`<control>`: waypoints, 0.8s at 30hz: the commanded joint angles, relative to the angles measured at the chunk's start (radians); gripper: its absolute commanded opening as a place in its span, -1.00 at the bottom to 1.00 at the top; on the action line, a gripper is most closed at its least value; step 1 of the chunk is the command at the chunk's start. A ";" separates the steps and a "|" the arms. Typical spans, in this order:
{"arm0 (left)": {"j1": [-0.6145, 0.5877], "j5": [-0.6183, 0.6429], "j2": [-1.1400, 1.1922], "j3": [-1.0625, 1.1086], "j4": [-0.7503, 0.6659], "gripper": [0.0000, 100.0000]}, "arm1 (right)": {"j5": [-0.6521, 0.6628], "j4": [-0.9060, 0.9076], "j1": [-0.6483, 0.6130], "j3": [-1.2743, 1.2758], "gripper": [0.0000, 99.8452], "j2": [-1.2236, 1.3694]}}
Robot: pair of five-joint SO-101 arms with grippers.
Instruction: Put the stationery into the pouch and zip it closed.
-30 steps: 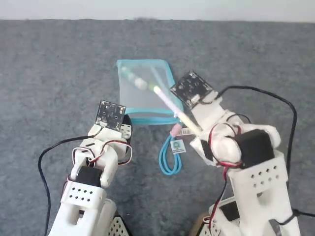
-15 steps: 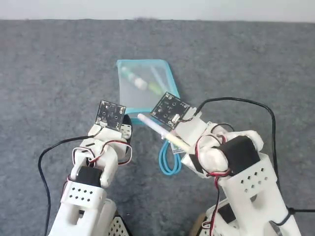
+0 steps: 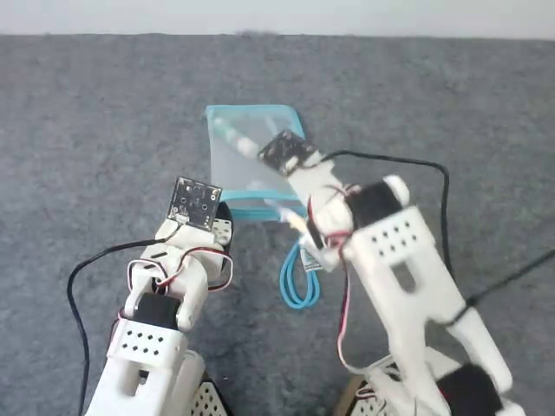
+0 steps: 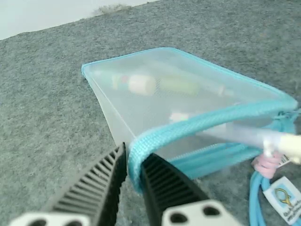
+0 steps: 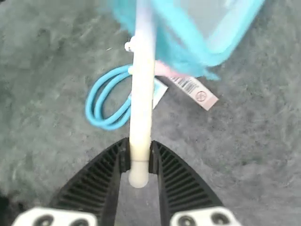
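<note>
Spreading under everything, the grey, felt-like worktop [image 3: 87, 104] carries two white arms side by side, both reaching toward a translucent pouch [image 3: 234, 173] with turquoise trim that lies flat in the middle of the high view. The right arm stretches over the pouch's near right corner, and the left arm stands at its near left corner.

Through the pouch's clear wall the left wrist view shows a marker [image 4: 155, 84] with a white and green body already lying inside, near the far edge.

The left pincer [image 4: 133, 155] is closed narrow on the turquoise zipper edge [image 4: 197, 127] of the pouch, lifting that edge off the lower wall so that the mouth gapes.

The right pincer [image 5: 139, 143] grips the back end of a pale, whitish pen [image 5: 142, 84]. The pen's front end passes in at the open mouth, under the raised zipper edge.

Just beside the mouth, on the worktop, a turquoise cord [image 3: 297, 282] lies in a loop. A small white tag [image 5: 195, 92] rests next to it, close to the pouch's corner.
</note>
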 commanded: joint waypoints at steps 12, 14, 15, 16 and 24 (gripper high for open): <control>-0.006 -0.003 -0.003 -0.010 -0.006 -0.98 | -0.129 -0.018 -0.122 -0.460 -0.98 0.369; -0.006 -0.003 -0.003 -0.010 -0.006 -0.98 | -0.129 -0.018 -0.156 -0.525 -0.98 0.415; -0.006 -0.003 -0.003 -0.010 -0.006 -0.98 | -0.129 -0.018 -0.166 -0.555 -0.98 0.435; -0.006 -0.003 -0.003 -0.010 -0.006 -0.98 | -0.129 -0.018 -0.176 -0.583 -0.97 0.456; -0.008 -0.003 -0.003 -0.010 -0.006 -0.98 | -0.127 -0.016 -0.179 -0.681 -0.49 0.509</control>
